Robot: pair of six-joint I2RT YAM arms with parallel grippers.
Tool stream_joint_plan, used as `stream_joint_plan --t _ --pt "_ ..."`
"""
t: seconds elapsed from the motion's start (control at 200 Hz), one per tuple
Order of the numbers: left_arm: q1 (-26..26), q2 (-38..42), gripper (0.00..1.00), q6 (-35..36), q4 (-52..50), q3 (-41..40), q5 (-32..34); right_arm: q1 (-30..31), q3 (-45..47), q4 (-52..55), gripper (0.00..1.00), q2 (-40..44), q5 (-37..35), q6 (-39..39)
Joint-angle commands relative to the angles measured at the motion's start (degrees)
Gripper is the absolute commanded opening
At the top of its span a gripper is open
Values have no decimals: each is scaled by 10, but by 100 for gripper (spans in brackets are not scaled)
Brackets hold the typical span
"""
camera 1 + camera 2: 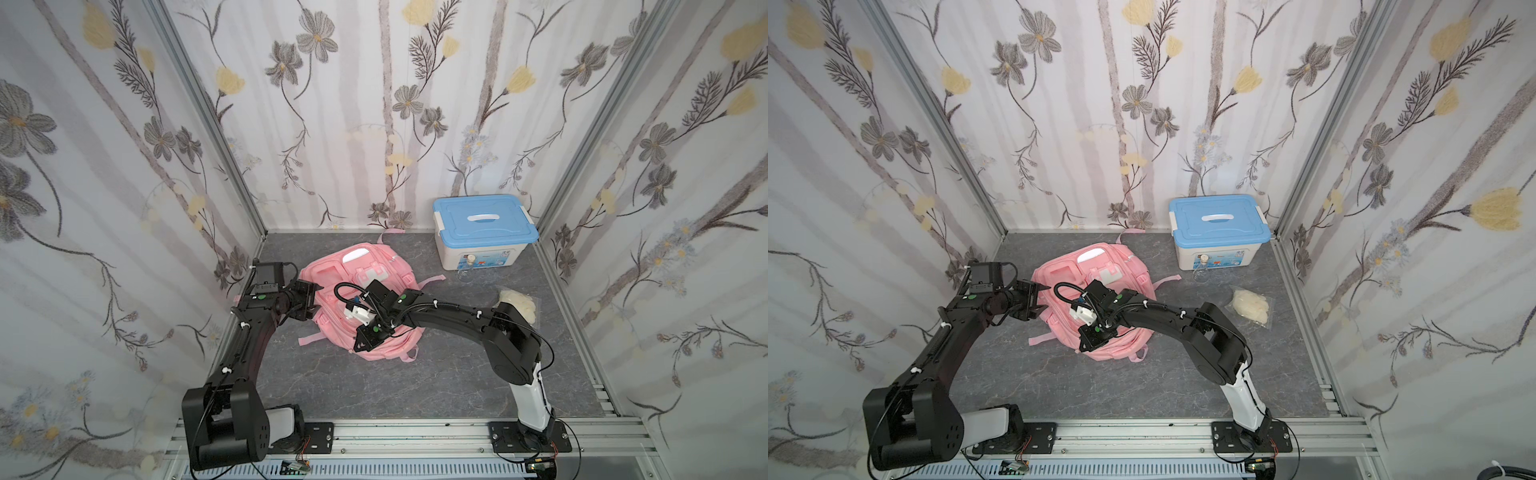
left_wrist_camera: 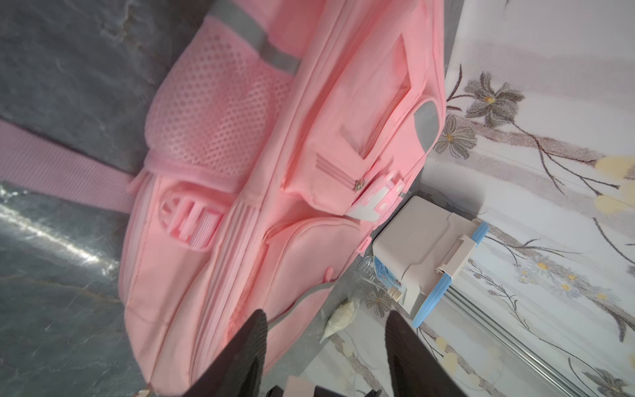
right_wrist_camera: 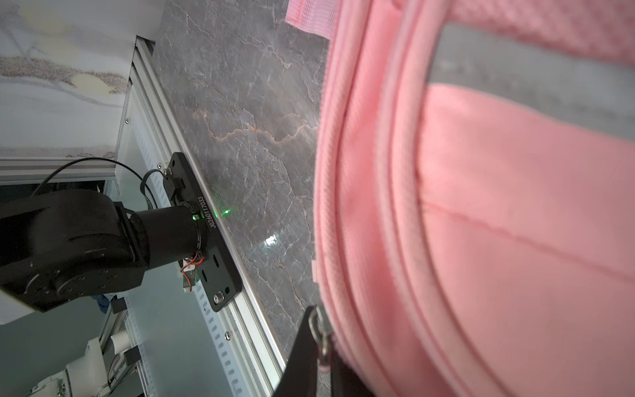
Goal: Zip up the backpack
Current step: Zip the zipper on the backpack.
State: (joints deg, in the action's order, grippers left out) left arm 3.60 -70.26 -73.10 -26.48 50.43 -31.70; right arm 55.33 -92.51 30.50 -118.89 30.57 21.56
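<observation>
Black fingers [image 3: 302, 347] of the right gripper [image 3: 321, 347] are pinched together on a metal zip pull [image 3: 319, 330] at the edge of the backpack [image 3: 481, 206]. Only the right wrist view shows this (in both top views the tips are hidden under the wrist, low at the backpack's near edge). The left gripper [image 2: 326, 319] has its fingers spread with nothing between them. The left wrist view looks past them to a mesh pocket [image 2: 213, 113] and a pink buckle [image 2: 196, 223], while both top views place this gripper at the backpack's left side. The backpack lies front up in the middle of the grey table [image 1: 374, 386], straps splayed. Behind it to the right a box [image 1: 484, 224] with a blue lid stands against the back wall. A clear bag [image 1: 1252, 305] of pale stuff lies near the right arm, plain in a top view and small and blurred from the left wrist.
</observation>
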Motion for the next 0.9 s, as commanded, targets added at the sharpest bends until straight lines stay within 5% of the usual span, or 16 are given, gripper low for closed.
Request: stream_joint_plan --t 0.0,0.2,0.53,0.894 --pt "-35 57 52 -131 34 -77 20 2 -10 -16 0 -4 -16 4" --pt "-71 143 44 -194 20 -141 90 7 -14 -34 0 -6 -21 1" --pt "-142 103 44 -235 82 -150 103 10 -17 -36 0 -8 -31 -2" --pt "-156 80 39 -224 112 -170 90 11 -11 -38 0 -1 -21 -7"
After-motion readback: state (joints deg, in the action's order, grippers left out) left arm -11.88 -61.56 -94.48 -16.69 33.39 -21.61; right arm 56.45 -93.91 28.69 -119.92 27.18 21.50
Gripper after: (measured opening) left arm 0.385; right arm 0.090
